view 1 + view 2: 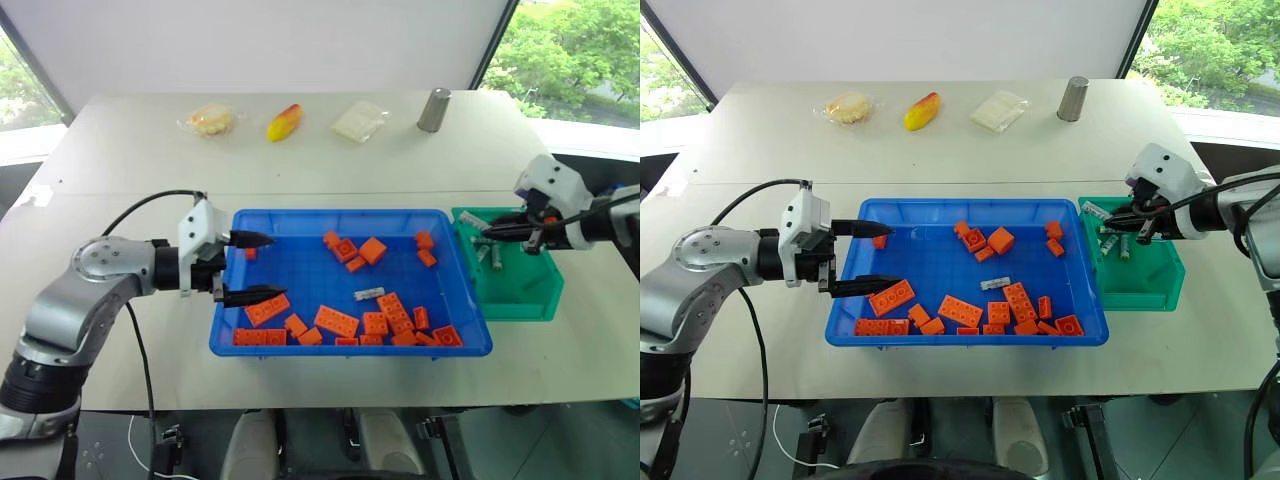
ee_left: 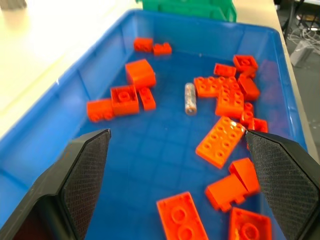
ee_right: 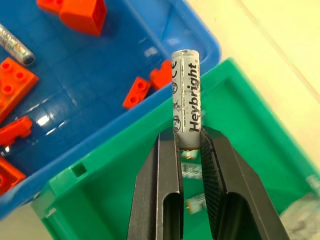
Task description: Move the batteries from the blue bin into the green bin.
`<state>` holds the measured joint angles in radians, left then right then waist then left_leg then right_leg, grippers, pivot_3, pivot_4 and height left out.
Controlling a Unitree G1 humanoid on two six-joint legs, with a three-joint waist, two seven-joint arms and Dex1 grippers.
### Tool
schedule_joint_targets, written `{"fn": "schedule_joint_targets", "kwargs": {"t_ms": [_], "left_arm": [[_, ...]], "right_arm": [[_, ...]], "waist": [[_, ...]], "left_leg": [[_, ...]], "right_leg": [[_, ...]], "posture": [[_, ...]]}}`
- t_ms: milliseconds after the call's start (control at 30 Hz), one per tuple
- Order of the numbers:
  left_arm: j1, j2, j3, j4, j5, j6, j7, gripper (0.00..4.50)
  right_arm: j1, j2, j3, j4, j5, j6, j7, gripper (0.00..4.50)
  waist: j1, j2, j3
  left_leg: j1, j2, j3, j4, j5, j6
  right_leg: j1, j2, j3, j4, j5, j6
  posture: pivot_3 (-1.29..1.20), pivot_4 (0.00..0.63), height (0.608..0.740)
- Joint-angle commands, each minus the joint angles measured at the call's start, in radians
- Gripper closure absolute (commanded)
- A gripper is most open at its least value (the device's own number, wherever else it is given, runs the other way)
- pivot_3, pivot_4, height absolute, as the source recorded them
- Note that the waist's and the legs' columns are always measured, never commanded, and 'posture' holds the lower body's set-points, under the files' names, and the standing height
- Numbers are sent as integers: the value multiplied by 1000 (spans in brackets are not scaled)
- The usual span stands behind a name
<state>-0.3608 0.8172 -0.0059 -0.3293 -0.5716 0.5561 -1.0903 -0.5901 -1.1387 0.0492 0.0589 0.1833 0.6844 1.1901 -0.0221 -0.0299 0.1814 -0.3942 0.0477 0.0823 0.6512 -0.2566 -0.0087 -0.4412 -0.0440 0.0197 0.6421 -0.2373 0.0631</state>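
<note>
Clamping one battery, the right hand hovers above the green bin; one battery lies in the blue bin.

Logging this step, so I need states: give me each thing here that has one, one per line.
Right gripper: shut on a battery, over the green bin.
Left gripper: open, holding nothing, at the blue bin's left end.
Loose battery: lying flat in the blue bin among orange bricks.
Green bin: holds several batteries already.
Metal cup: upright on the table.
</note>
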Motion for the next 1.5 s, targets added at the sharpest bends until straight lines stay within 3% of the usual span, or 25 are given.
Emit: {"fn": "schedule_joint_targets", "kwargs": {"t_ms": [33,200,467,567,833,1100,1500], "left_arm": [[-13,-2,5,-4,8,-21,-9,0],[3,2,14,-9,12,-26,-11,0],[-1,-1,12,-11,15,-23,-9,0],[-15,-8,3,-9,15,-22,-9,0],[-22,-15,4,-21,13,-14,-1,0],[-5,-5,21,-38,6,-3,15,0],[12,-9,30,-57,-8,1,21,0]], "right_arm": [[-17,-9,-17,35,-36,-40,-38,2571],[-64,-13,-19,53,-29,-77,-5,26],[-185,123,84,-90,39,-55,100,26],[-191,204,212,-136,-2,-100,133,26],[-193,313,403,14,-168,-282,143,26],[-201,374,375,22,-184,-275,139,26],[-127,311,291,-264,-52,-56,172,26]], "waist": [[2,0,0],[3,0,0],[2,0,0],[6,0,0],[8,0,0],[5,0,0],[10,0,0]], "left_leg": [[0,0,0,0,0,0],[-1,0,0,0,0,0],[0,0,-2,0,0,0],[-1,0,-1,0,0,0],[-4,0,0,5,0,0],[-5,1,-2,10,0,1],[-10,1,-4,12,0,1]], "right_leg": [[0,0,0,0,0,0],[0,-1,0,-1,0,0],[0,1,0,2,1,2],[-1,0,-1,2,1,2],[-1,-1,-1,2,0,1],[0,0,-2,5,0,1],[-3,-1,-5,5,0,1]], "posture": [[0,150,740],[0,150,740],[0,150,740],[0,150,740],[0,150,740],[0,150,740],[0,150,740]]}}
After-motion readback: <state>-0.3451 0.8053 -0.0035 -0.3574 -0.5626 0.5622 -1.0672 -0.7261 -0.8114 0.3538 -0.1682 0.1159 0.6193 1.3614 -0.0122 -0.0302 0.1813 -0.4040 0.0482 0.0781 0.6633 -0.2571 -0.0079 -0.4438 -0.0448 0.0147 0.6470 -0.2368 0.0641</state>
